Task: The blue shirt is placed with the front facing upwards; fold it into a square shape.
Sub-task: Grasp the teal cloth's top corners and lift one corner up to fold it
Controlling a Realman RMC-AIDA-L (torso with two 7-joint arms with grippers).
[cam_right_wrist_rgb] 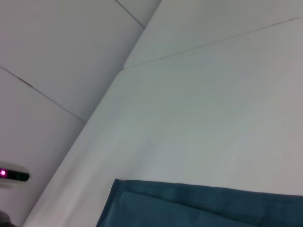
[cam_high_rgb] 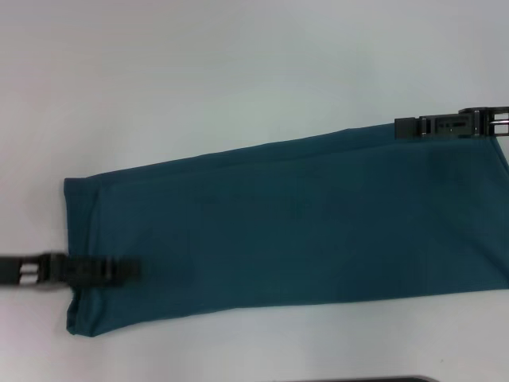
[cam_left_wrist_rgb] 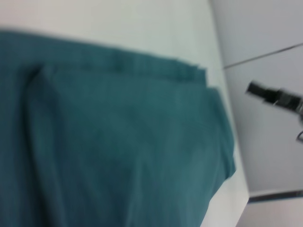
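Observation:
The blue shirt [cam_high_rgb: 302,223] lies folded into a long band across the white table, plain cloth facing up, with no letters or tag showing. My left gripper [cam_high_rgb: 127,269] reaches in from the left, low over the band's left end near its front corner. My right gripper [cam_high_rgb: 402,127] sits at the band's far edge near the right end. The left wrist view shows the shirt [cam_left_wrist_rgb: 118,142] close up with layered folded edges, and the right gripper [cam_left_wrist_rgb: 251,88] farther off. A folded corner of the shirt [cam_right_wrist_rgb: 203,208] shows in the right wrist view.
The white table [cam_high_rgb: 238,72] stretches behind and in front of the shirt. A dark object [cam_high_rgb: 358,380] peeks in at the near edge. Past the table's edge, a pale floor and a small device with a pink light [cam_right_wrist_rgb: 14,175] appear.

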